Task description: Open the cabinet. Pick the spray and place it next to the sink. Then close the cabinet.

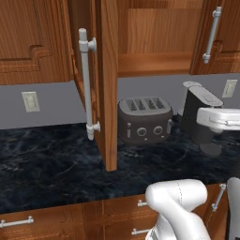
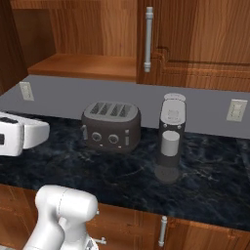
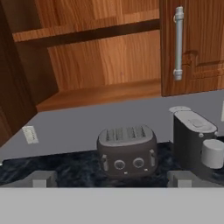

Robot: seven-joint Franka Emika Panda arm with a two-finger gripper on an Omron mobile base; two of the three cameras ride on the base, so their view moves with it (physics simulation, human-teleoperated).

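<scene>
Over the dark marble counter (image 1: pixel 51 164) in the left base view, the white arm bends up from the lower right, elbow low in front of the drawers, and its hand reaches in level from the right edge in front of the coffee machine (image 1: pixel 199 119). The cabinet (image 1: pixel 154 42) stands open, its door (image 1: pixel 107 84) swung out edge-on with the long silver handle (image 1: pixel 85 84) facing left; the bottom shelf looks bare, and I cannot spot the spray from here. A four-slot toaster (image 1: pixel 144 119) sits against the grey wall just left of the coffee machine. From the right base view, the hand comes in at the left edge, level above the counter, the toaster (image 2: pixel 111 127) and coffee machine (image 2: pixel 171 136) side by side beyond it, a closed neighbouring door above. In the hand view, the gripper (image 3: pixel 111 178) has its tips spread wide with nothing between them, aimed at the toaster (image 3: pixel 127 151) below the open cabinet's shelves (image 3: pixel 100 94).
</scene>
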